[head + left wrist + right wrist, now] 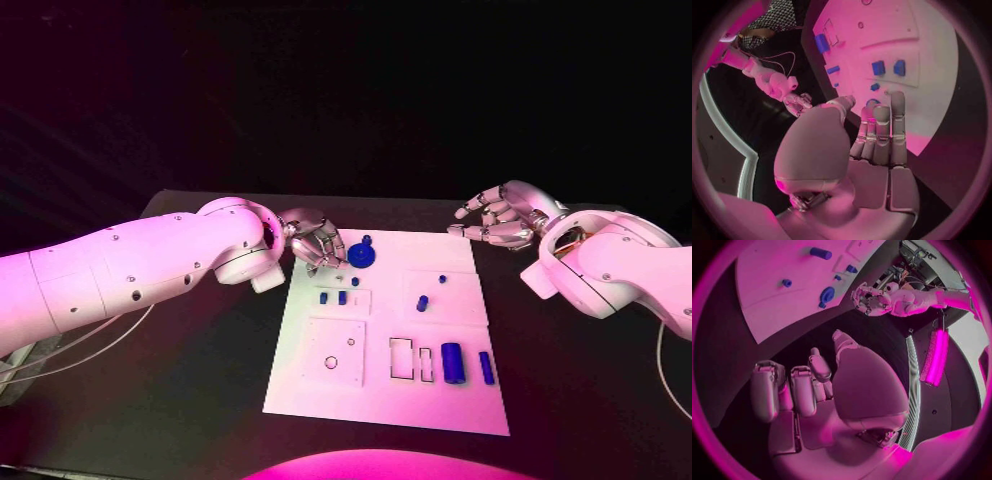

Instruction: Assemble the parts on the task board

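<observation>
The white task board [387, 395] lies mid-table [173, 420]; blue parts sit on it, a round one [361, 254] near its far left corner; the left hand [312, 243] hovers just beside that piece, fingers apart and empty; the right hand [498, 226] hangs off the far right corner, fingers curled on nothing

1 task board [433, 400]; 2 hands
</observation>
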